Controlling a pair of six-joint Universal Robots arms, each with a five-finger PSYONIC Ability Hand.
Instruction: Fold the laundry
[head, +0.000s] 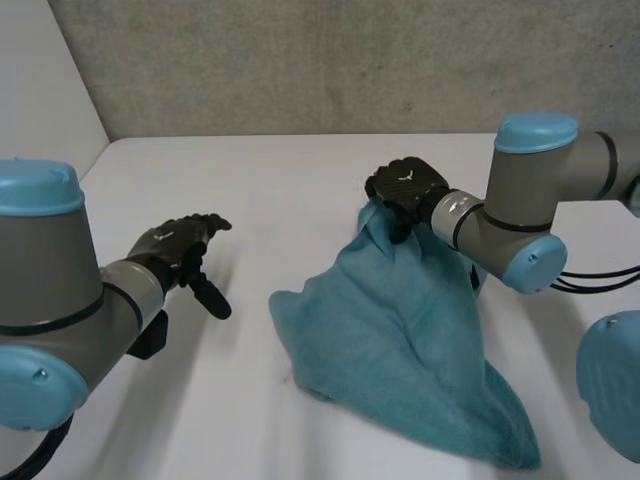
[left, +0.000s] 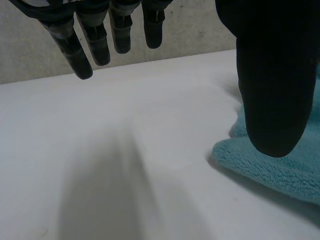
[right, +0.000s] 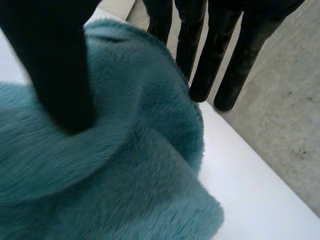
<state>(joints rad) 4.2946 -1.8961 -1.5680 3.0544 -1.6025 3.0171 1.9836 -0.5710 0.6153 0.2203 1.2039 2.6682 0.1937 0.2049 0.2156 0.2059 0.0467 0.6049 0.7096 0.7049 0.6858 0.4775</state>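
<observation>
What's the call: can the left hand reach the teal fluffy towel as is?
Probably yes: left hand open over white table, teal fluffy towel's edge beside its thumb, nothing between. Right hand pinches its raised end.

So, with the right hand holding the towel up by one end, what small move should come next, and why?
Probably bring the left hand across to the nearest corner of the towel and pinch it. The right hand grips one end raised off the table, the rest lies crumpled, and the left hand hovers open beside it, holding nothing.
</observation>
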